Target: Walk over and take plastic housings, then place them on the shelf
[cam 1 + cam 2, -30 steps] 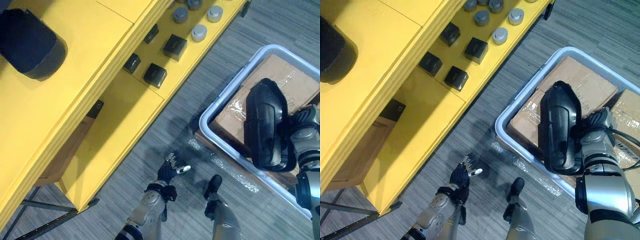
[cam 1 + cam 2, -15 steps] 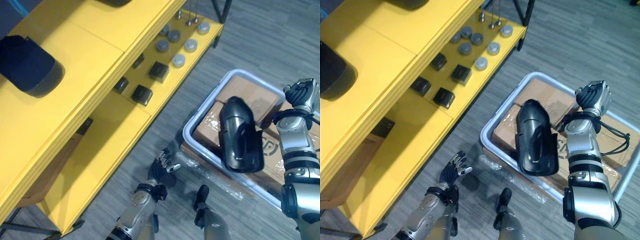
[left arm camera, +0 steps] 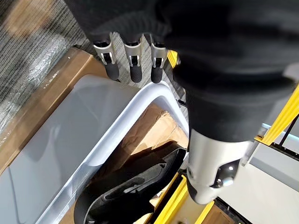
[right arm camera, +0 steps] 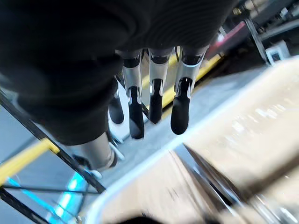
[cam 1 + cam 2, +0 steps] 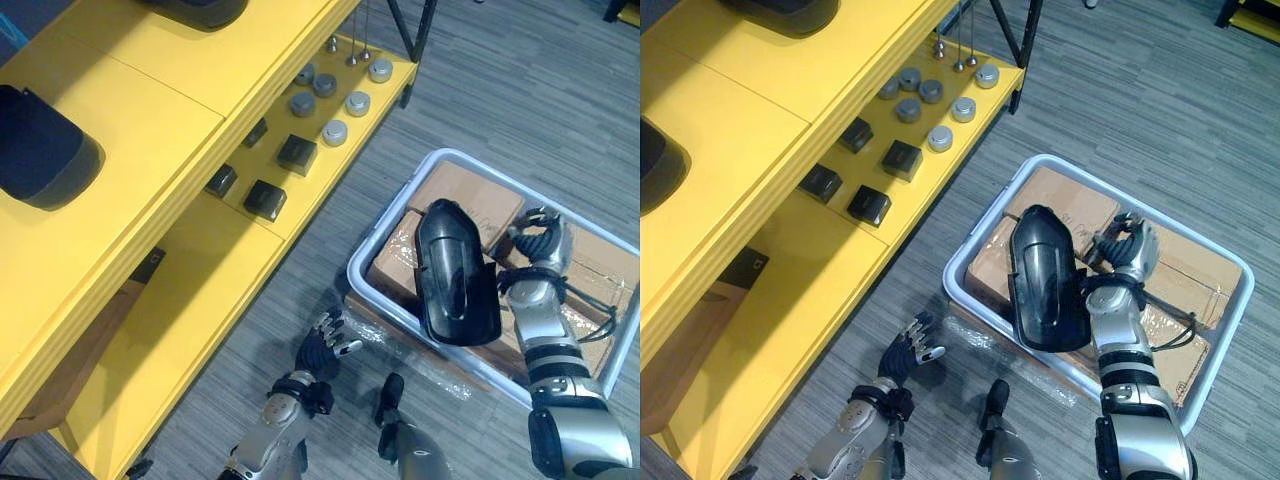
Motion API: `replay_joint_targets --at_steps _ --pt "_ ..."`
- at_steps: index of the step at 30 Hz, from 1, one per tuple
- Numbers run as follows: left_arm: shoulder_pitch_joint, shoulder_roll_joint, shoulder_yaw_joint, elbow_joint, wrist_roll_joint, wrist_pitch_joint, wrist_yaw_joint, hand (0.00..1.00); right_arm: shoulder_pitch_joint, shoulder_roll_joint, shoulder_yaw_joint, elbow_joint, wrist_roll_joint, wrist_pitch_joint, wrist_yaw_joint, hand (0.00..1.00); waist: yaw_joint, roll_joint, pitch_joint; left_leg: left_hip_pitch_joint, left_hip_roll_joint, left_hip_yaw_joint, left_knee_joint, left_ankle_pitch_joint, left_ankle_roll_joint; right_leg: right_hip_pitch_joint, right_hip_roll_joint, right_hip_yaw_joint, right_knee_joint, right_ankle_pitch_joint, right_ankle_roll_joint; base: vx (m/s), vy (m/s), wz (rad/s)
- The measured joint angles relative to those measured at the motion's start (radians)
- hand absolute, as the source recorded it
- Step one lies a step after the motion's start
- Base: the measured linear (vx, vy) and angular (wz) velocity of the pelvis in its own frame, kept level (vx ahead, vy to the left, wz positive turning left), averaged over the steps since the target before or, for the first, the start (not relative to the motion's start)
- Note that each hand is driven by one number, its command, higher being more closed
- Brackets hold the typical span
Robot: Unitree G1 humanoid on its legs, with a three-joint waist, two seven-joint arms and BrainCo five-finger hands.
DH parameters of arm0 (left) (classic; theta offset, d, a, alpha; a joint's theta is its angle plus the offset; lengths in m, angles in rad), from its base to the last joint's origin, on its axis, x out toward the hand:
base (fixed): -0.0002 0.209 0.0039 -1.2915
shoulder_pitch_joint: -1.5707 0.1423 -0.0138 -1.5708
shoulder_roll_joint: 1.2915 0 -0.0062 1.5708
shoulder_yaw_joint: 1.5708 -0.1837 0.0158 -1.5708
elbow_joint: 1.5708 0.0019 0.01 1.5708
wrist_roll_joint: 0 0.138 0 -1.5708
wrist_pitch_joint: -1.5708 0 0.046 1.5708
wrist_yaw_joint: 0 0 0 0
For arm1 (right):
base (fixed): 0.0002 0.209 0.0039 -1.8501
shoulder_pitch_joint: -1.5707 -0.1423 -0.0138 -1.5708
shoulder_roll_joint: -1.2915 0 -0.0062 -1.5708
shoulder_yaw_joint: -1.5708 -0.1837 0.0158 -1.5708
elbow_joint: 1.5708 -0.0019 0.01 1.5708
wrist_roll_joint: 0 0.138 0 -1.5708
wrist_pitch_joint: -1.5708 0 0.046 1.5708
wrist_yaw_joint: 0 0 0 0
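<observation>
A black plastic housing (image 5: 455, 272) lies on the cardboard boxes (image 5: 468, 196) inside a white bin (image 5: 385, 235) on the floor; it is also seen as the housing (image 3: 135, 191). My right hand (image 5: 540, 238) hovers close by its right side, and its half-curled fingers (image 4: 154, 100) hold nothing. I cannot tell whether it touches the housing. My left hand (image 5: 325, 345) hangs open low over the floor, left of the bin. Another dark housing (image 5: 40, 145) rests on the yellow shelf's top (image 5: 190, 80), and a further one (image 5: 200, 10) sits at its far end.
The shelf's lower level carries small black blocks (image 5: 265, 198) and several grey round pieces (image 5: 335, 132). Grey carpet floor (image 5: 500, 80) stretches beyond the bin. A dark stand leg (image 5: 415, 35) rises at the shelf's far corner.
The view has shifted and now looks from farther back. My right hand, curled before, has partly opened its fingers and sits beside the housing in the bin. The left hand stays open.
</observation>
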Motion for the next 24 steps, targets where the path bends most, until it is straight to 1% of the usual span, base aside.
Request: replay_joint_targets --at_steps 4,7,10,11,13,15,16,17,19,22,24 --pt "0.007 0.000 0.002 0.000 0.000 0.000 0.011 0.00 -0.006 0.012 0.002 0.118 0.004 -0.002 0.030 0.00 0.021 0.001 0.000 -0.009 -0.001 -0.002 0.001 0.000 0.000 -0.008 -0.001 -0.001 0.001 -0.001 0.002 0.00 -0.004 0.01" --pt "0.013 -0.002 0.009 0.001 0.000 0.000 0.017 0.00 -0.029 0.012 0.017 0.193 0.011 -0.004 0.047 0.00 0.022 0.001 -0.001 -0.035 -0.003 -0.012 0.003 0.002 0.002 -0.028 -0.003 -0.006 0.002 -0.003 0.006 0.00 -0.020 0.06" --pt "0.018 -0.006 0.009 0.004 0.000 0.000 0.019 0.00 -0.063 0.011 0.017 0.287 0.022 -0.005 0.070 0.00 0.023 0.001 -0.001 -0.039 -0.006 -0.016 0.003 0.003 0.003 -0.029 -0.005 -0.009 0.002 0.002 0.000 0.03 -0.017 0.05" --pt "0.016 -0.014 0.011 0.005 0.000 -0.001 0.019 0.00 -0.081 0.008 0.016 0.322 0.025 -0.005 0.077 1.00 0.021 0.002 -0.001 -0.047 -0.008 -0.022 0.006 0.003 0.003 -0.032 -0.007 -0.016 0.001 0.004 -0.003 0.03 -0.010 0.09" --pt "0.012 -0.026 0.012 0.005 0.000 -0.004 0.019 0.00 -0.099 0.002 0.016 0.354 0.028 -0.006 0.079 1.00 0.022 0.003 -0.001 -0.064 -0.009 -0.026 0.014 0.003 0.003 -0.039 -0.009 -0.025 0.000 0.004 -0.003 0.02 -0.007 0.13" --pt "0.010 -0.043 0.021 0.006 0.000 -0.009 0.019 0.00 -0.133 -0.025 0.016 0.392 0.027 -0.006 0.061 1.00 0.029 0.005 -0.002 -0.097 -0.012 -0.033 0.027 0.003 0.003 -0.063 -0.012 -0.028 0.000 0.007 -0.002 0.02 -0.008 0.09" --pt "0.004 -0.055 0.020 0.010 0.000 -0.009 0.019 0.00 -0.160 -0.061 0.015 0.416 0.027 -0.009 0.059 1.00 0.035 0.009 -0.001 -0.121 -0.014 -0.039 0.035 0.002 0.003 -0.080 -0.014 -0.033 0.000 0.010 -0.002 0.01 -0.006 0.07" --pt "0.000 -0.060 0.021 0.015 0.000 -0.009 0.019 0.00 -0.173 -0.078 0.015 0.430 0.027 -0.010 0.059 1.00 0.038 0.013 -0.001 -0.131 -0.015 -0.045 0.039 0.002 0.003 -0.087 -0.014 -0.035 0.001 0.011 -0.002 0.01 -0.008 0.10" --pt "-0.011 -0.076 0.030 0.040 -0.002 -0.009 0.019 0.00 -0.204 -0.128 -0.003 0.468 0.027 -0.015 0.058 1.00 0.050 0.029 0.000 -0.157 -0.016 -0.054 0.052 0.002 0.003 -0.102 -0.016 -0.047 0.003 0.012 -0.003 0.01 -0.011 0.12" --pt "-0.010 -0.085 0.053 0.041 -0.002 -0.009 0.019 0.00 -0.212 -0.155 -0.004 0.475 0.026 -0.017 0.045 1.00 0.057 0.046 0.000 -0.166 -0.016 -0.058 0.057 0.002 0.004 -0.106 -0.015 -0.050 0.003 0.012 -0.003 0.00 -0.005 0.03" --pt "-0.010 -0.089 0.068 0.041 -0.002 -0.009 0.018 0.00 -0.208 -0.154 -0.005 0.464 0.026 -0.017 0.026 1.00 0.057 0.053 -0.001 -0.167 -0.015 -0.059 0.061 0.000 0.005 -0.106 -0.014 -0.049 0.003 0.012 -0.003 0.00 0.000 0.00"
